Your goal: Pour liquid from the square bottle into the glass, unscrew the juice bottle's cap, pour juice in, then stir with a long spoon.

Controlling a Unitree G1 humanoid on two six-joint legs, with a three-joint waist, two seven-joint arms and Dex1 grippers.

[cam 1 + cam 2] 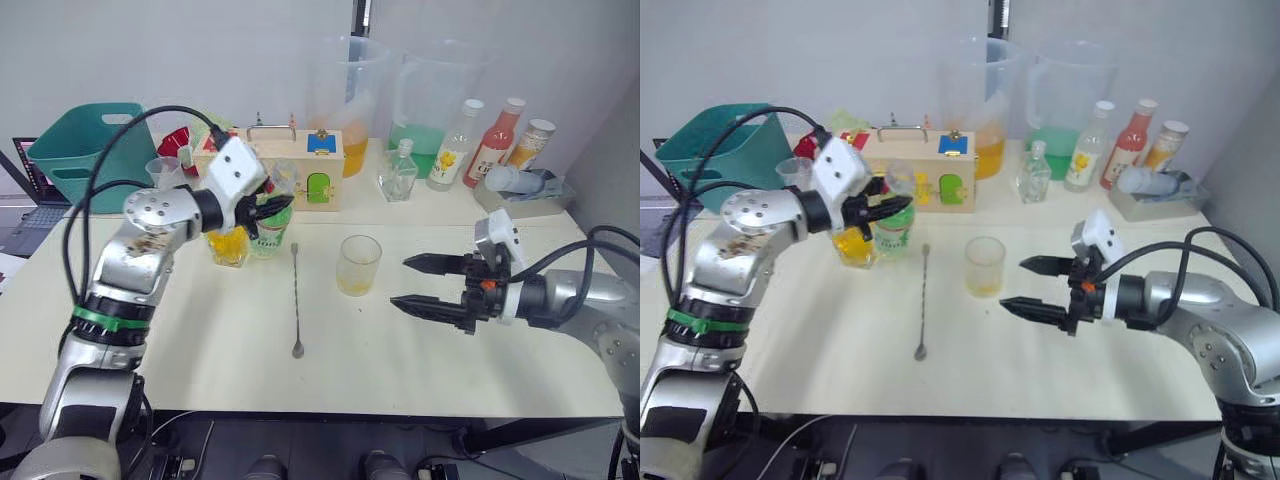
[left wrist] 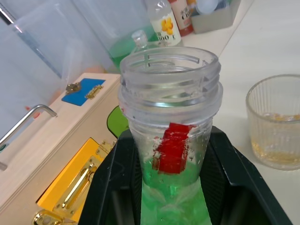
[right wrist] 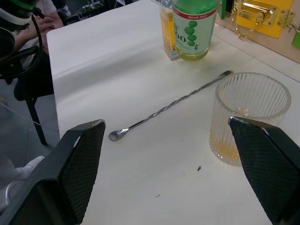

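The left gripper (image 1: 268, 212) hides part of the juice bottle in the eye views; the square bottle (image 1: 229, 246) sits half-hidden behind the arm.

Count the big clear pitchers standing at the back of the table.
2: the orange-liquid pitcher behind the wooden box, and the green-liquid pitcher beside it. More may be hidden.

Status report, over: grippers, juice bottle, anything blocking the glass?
Left gripper shut on juice bottle, cap off. Right gripper open beside glass, holding nothing. Spoon flat on table, clear of glass.
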